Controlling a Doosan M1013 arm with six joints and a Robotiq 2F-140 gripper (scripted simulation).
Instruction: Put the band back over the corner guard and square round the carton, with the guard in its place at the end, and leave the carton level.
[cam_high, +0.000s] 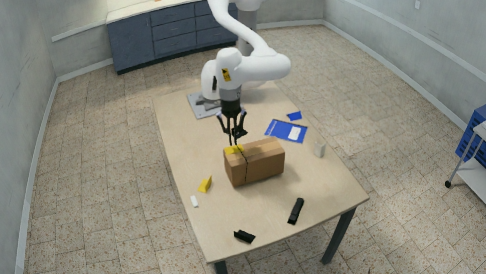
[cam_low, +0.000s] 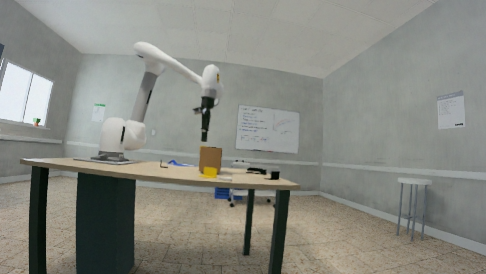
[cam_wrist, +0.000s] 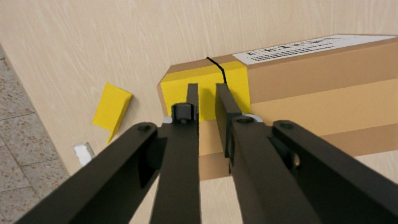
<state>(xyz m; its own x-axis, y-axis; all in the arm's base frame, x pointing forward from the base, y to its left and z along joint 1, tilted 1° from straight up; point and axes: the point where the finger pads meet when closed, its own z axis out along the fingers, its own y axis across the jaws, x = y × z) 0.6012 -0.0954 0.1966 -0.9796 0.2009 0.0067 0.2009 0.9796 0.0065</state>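
The brown carton (cam_high: 255, 161) lies on the table, level; it also shows in the wrist view (cam_wrist: 310, 95) and the side view (cam_low: 210, 159). A yellow corner guard (cam_high: 233, 149) (cam_wrist: 207, 90) sits on its upper left end corner. The thin black band runs round the carton and crosses the guard's right part at a slant (cam_wrist: 217, 70). My gripper (cam_high: 237, 136) (cam_low: 204, 139) hangs a little above the guard. In the wrist view its fingers stand nearly together, and yellow guard and, below it, brown carton show in the narrow gap.
A second yellow guard (cam_high: 205, 182) and a small white block (cam_high: 194, 201) lie left of the carton. A blue booklet (cam_high: 286, 131) and a white cube (cam_high: 319, 149) are to the right. Two black pieces (cam_high: 296, 210) (cam_high: 244, 236) lie near the front edge.
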